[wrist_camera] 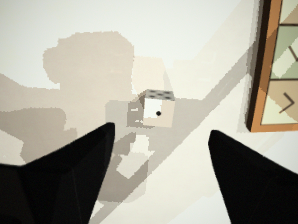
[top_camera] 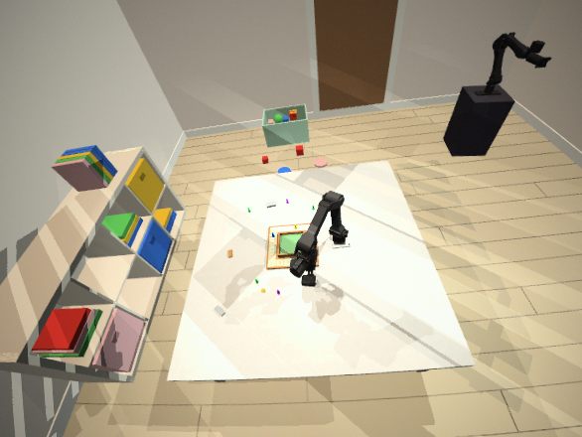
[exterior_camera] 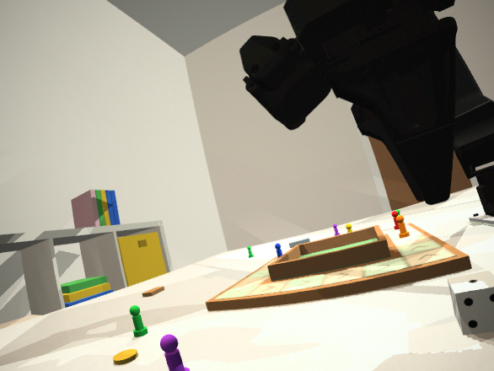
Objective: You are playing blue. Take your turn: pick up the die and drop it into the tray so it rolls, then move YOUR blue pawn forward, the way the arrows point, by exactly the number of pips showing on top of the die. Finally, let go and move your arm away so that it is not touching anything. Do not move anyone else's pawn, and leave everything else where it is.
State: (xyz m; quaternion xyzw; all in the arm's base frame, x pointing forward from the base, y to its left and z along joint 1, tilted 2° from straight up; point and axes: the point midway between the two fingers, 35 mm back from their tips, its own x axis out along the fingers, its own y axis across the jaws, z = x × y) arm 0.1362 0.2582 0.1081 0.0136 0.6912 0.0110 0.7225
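The white die lies on the white table beside the board; its top shows one pip. My gripper is open and empty above the table, the die ahead of and between its fingertips in the wrist view. The arm hides the die in the top view. The blue pawn stands at the board's far left corner. The brown tray with a green floor sits in the middle of the board, empty where visible.
A yellow pawn, a red pawn and an orange pawn stand around the tray. Off the board are a green pawn, a purple pawn and a yellow disc.
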